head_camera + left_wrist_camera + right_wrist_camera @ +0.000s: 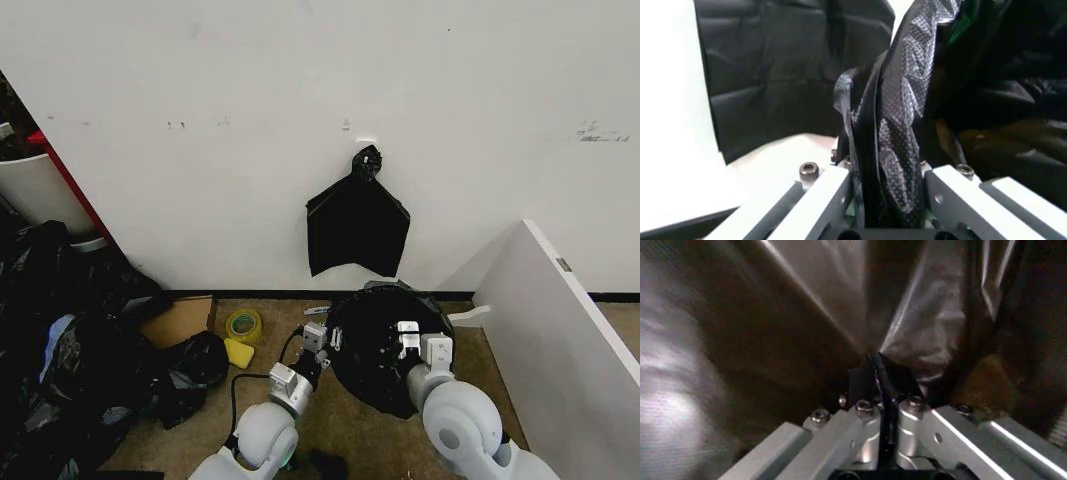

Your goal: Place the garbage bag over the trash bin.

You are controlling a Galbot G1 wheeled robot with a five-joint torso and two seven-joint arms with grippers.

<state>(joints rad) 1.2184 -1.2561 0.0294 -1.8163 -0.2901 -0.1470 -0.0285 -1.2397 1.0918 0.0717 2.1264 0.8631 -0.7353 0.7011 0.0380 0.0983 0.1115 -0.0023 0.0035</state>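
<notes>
The garbage bag (pixel 375 345) forms a glossy black round mound on the floor by the wall, between my two grippers. My left gripper (pixel 315 338) is at the mound's left edge, shut on a crinkled fold of the garbage bag (pixel 888 125); in the left wrist view the fold runs up between the left gripper's (pixel 885 172) fingers. My right gripper (pixel 420 347) sits on the mound's right side, shut on the plastic. In the right wrist view the right gripper (pixel 881 385) pinches a dark tab of the garbage bag (pixel 807 315). The trash bin is hidden.
A flat black bag bunch (pixel 356 225) hangs knotted on the white wall above. A heap of black bags (pixel 70 340) and a white tub with a red edge (pixel 40 190) stand at the left. Cardboard (pixel 180 320), a yellow tape roll (pixel 243 324) and a white panel (pixel 560 340) lie nearby.
</notes>
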